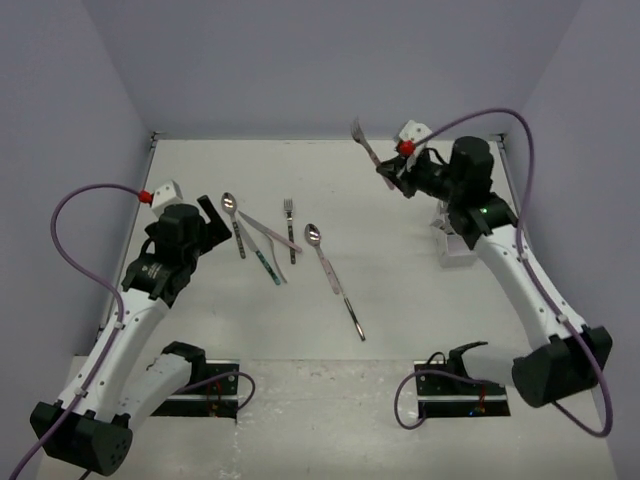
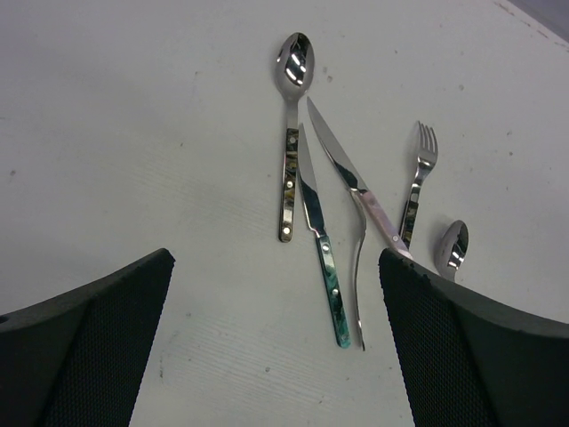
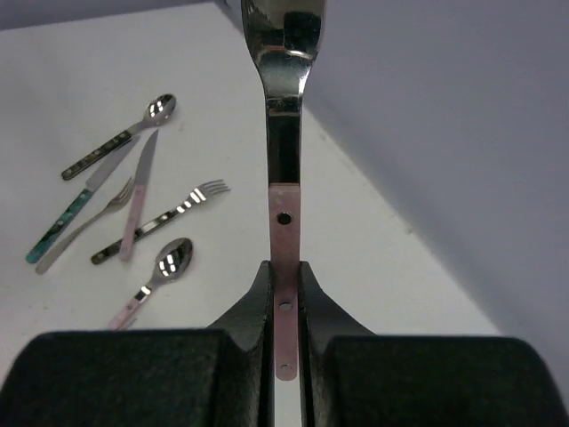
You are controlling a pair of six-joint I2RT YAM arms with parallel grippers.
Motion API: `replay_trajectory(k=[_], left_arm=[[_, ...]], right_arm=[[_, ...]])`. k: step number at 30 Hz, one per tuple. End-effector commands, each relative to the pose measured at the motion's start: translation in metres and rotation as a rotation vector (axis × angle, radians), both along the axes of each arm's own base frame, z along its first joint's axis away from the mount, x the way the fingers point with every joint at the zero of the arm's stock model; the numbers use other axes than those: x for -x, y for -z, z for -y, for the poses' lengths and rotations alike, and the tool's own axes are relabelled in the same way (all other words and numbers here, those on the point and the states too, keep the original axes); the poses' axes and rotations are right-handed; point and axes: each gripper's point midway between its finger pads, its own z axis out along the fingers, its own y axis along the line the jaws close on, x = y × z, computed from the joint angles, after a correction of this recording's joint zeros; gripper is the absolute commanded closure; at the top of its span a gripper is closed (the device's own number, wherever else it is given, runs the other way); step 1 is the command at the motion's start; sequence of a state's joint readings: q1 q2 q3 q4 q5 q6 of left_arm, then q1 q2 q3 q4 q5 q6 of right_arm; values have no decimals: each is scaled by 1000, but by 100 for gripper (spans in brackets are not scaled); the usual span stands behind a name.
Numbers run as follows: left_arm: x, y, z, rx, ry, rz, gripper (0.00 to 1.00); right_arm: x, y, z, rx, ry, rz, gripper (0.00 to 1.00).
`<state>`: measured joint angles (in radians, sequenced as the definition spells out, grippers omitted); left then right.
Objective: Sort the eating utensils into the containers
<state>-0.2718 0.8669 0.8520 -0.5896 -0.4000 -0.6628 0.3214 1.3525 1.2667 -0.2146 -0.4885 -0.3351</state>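
Observation:
My right gripper point(image 3: 284, 298) is shut on the pink handle of a shiny utensil point(image 3: 284, 151) and holds it up in the air at the back right of the table point(image 1: 365, 143). Its head is cut off at the top of the right wrist view. On the table lie several more eating utensils: a dark-handled spoon point(image 2: 292, 107), a teal-handled knife point(image 2: 318, 233), a pink-handled knife point(image 2: 351, 173), a plain metal fork point(image 2: 359, 267), a dark-handled fork point(image 2: 418, 178) and a pink-handled spoon point(image 1: 322, 252). My left gripper point(image 2: 276, 356) stands open just left of them point(image 1: 213, 222). The containers point(image 1: 453, 250) are partly hidden under my right arm.
Lilac walls close in the table point(image 1: 420, 300) on the left, back and right. The right arm's purple cable point(image 1: 500, 115) loops above the back right corner. Both arm bases sit at the near edge.

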Motion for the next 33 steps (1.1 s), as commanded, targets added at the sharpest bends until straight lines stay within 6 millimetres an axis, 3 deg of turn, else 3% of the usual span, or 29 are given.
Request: replay_trajectory(k=[1,3,4,6,9,11,13,15,17,23,28,29,32,33], left_arm=[[4,-1,-2,9,-15,9,0],[4,-3,-1,13,-9,15,0],[4,-4,0,15,-5,14,0],[3,-6,1,15,-2,21,0],[2,-8,-2,9,-13,27,0],[2,-10,-4,4,-27,32,0],[1,-10,-6,-4,-36,28,0],[1,-18,-10,-17,-56,32,0],[3,-19,-15,-25,-89,27,0],[3,-25,-32,-83,-177,4,0],[2,-10,-39,-120,-214,-19,0],[3,-6,-42,-130,-229,-27,0],[5,2,-51,-154,-291,-47,0],[6,7,-52,-156,-303,-55,0]], right_arm=[[23,-43,27,17,-145,315,100],[38,-49,41,11,-197,361,100],[34,-39,66,15,-147,357,100],[44,-43,86,47,-173,428,100],[54,-29,112,78,-228,452,100],[45,-20,138,62,-176,394,100],[45,-25,156,54,-184,366,100],[39,-16,170,90,-202,341,100],[22,-4,182,124,-187,309,100],[-1,-2,190,160,-242,376,100],[-10,0,192,187,-257,425,100],[-7,14,191,161,-248,384,100],[-3,27,192,162,-223,365,100],[3,48,191,153,-217,315,100]])
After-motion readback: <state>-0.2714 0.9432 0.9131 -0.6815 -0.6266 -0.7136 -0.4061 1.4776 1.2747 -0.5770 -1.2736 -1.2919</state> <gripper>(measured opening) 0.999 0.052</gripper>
